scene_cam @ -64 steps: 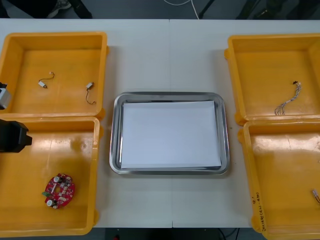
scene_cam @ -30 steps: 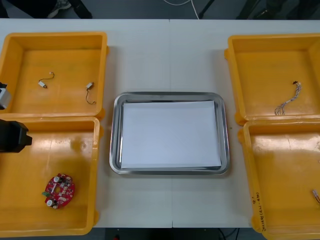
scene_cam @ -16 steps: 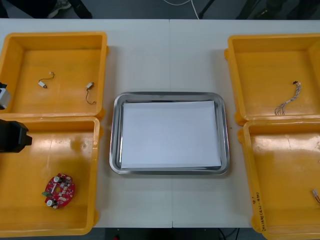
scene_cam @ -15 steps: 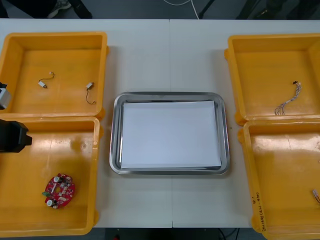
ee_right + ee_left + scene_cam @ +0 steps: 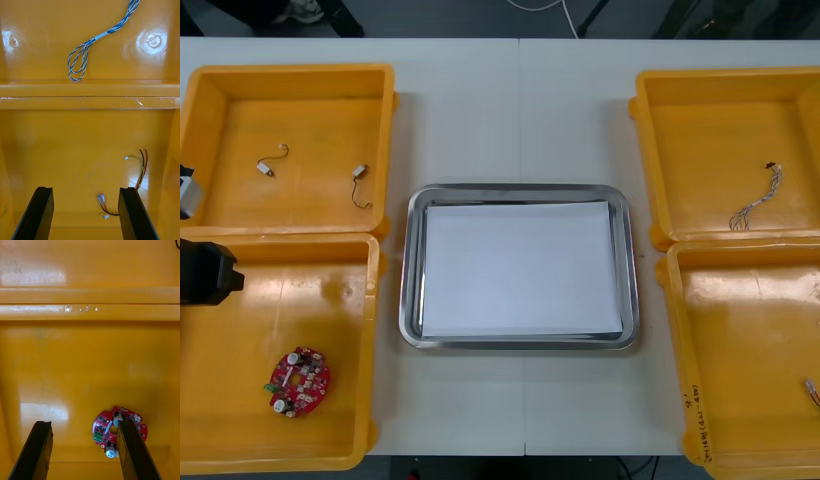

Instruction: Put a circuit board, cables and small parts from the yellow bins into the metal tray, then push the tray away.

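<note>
The left hand [image 5: 83, 423] hung open, its two black fingers wide apart, over the floor of the near left yellow bin [image 5: 370, 300]. The round red circuit board [image 5: 105, 426] lay flat on that floor, off-centre to the hand. It was partly hidden behind one finger, with about half of it reaching into the gap. Taking the board looked like the step in hand, as the tray held nothing yet. To do it well, the hand would need to shift sideways until the board sat squarely between the fingers. It could then come down and close on the rim rather than on the upright components, since a flat disc on a slick floor could slide away from a one-sided touch.

The right hand [image 5: 86, 189] was likewise open and empty over the near right yellow bin [image 5: 740, 300], with a red, yellow and black cable [image 5: 141, 167] lying close by one finger. A twisted blue and white cable [image 5: 88, 48] lay in the far right yellow bin [image 5: 710, 150]. The metal tray [image 5: 408, 270], white inside, stood on the tabletop [image 5: 520, 110] between the bins, well apart from the board.
</note>
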Controlling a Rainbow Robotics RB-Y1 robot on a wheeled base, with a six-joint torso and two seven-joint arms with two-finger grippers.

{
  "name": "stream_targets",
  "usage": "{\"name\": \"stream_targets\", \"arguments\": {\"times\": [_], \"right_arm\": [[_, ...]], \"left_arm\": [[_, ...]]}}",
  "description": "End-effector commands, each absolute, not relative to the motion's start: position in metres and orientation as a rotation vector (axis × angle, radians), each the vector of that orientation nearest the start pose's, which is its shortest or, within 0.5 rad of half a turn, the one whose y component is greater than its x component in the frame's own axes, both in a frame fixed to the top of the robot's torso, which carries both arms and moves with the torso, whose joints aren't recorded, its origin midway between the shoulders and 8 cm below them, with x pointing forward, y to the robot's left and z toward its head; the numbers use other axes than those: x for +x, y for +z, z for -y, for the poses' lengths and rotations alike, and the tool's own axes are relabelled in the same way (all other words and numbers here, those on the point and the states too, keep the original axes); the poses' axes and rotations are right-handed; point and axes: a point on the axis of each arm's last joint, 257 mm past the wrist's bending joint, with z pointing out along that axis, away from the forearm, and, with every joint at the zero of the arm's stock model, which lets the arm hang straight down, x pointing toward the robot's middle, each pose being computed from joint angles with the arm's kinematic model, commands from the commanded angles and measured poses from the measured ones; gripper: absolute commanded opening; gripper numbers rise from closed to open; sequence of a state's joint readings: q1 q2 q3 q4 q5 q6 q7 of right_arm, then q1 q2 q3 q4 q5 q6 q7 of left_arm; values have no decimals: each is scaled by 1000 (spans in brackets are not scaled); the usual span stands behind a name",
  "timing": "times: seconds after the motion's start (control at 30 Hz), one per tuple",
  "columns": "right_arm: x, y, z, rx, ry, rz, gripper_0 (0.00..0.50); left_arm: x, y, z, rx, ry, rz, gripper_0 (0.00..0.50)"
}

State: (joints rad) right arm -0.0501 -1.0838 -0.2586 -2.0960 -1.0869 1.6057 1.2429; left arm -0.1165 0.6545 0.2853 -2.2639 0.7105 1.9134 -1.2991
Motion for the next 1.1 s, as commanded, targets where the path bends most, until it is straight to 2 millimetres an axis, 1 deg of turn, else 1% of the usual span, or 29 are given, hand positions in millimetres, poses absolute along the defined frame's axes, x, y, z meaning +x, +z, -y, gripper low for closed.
{"name": "stream_targets", "arguments": {"times": [0.03, 1.1], "right_arm": [[390, -142, 393, -51, 2, -2616, 500], [390, -142, 393, -51, 2, -2616, 500]], "left_arm": [[367, -176, -364, -1, 99, -2640, 500], [367, -176, -364, -1, 99, -2640, 500]]}}
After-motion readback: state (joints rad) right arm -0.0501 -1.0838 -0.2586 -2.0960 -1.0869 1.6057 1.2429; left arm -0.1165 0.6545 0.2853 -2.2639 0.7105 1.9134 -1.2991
